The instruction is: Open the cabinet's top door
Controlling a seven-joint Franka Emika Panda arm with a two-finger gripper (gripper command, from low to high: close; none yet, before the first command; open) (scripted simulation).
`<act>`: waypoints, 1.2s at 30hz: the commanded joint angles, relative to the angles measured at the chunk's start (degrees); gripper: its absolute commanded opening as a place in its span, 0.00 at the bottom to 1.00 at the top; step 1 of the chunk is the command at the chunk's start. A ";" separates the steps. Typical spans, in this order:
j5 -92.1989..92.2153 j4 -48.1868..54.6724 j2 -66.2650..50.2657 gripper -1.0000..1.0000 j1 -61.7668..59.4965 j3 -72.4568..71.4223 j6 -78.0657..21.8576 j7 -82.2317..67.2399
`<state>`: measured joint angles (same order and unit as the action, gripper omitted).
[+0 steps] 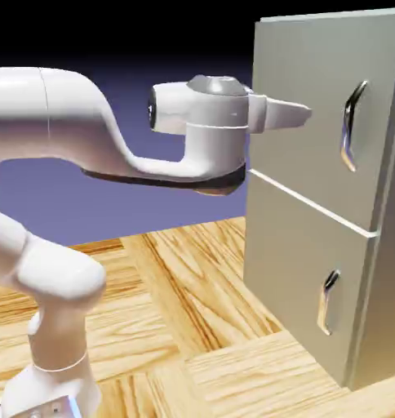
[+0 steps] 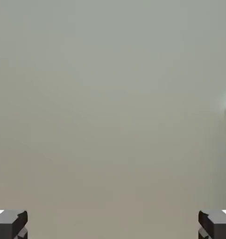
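**Open hand level in front of the closed top door**

In the exterior view, the cabinet [image 1: 331, 188] stands on the wooden desk [image 1: 201, 326] at the right side of the picture. Both its doors are closed. The top door [image 1: 315, 122] is the larger upper panel, and its long curved chrome handle [image 1: 352, 124] sits near the right edge of this panel. Below it is the lower door [image 1: 303, 273] with a smaller handle [image 1: 327, 300]. The white arm [image 1: 78, 131] reaches from the left, and the hand [image 1: 303, 116] points level toward the top door, to the left of the long handle and apart from it.

In the hand view, the flat grey surface of the door [image 2: 110, 107] fills almost the whole picture. The two dark fingertips [image 2: 10, 224] show in the bottom corners, far from each other, so the hand is released and nothing is between them. A pale blurred spot shows at the right edge; what it is I cannot tell
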<state>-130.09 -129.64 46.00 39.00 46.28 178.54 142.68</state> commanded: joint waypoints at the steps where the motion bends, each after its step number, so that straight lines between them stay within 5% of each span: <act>1: -2.50 0.60 0.26 0.50 0.74 0.89 0.09 1.92; 12: -29.56 7.13 3.03 0.50 8.71 10.52 1.03 22.78; 19: -30.43 14.13 -0.71 0.50 19.37 17.47 -0.70 23.24; 20: -30.43 14.13 -0.71 0.00 19.37 17.47 -0.70 23.24; 36: -18.25 -4.10 -0.30 0.00 -11.77 -5.99 -8.43 23.32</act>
<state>-148.35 -133.72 45.70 27.23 40.29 170.16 165.98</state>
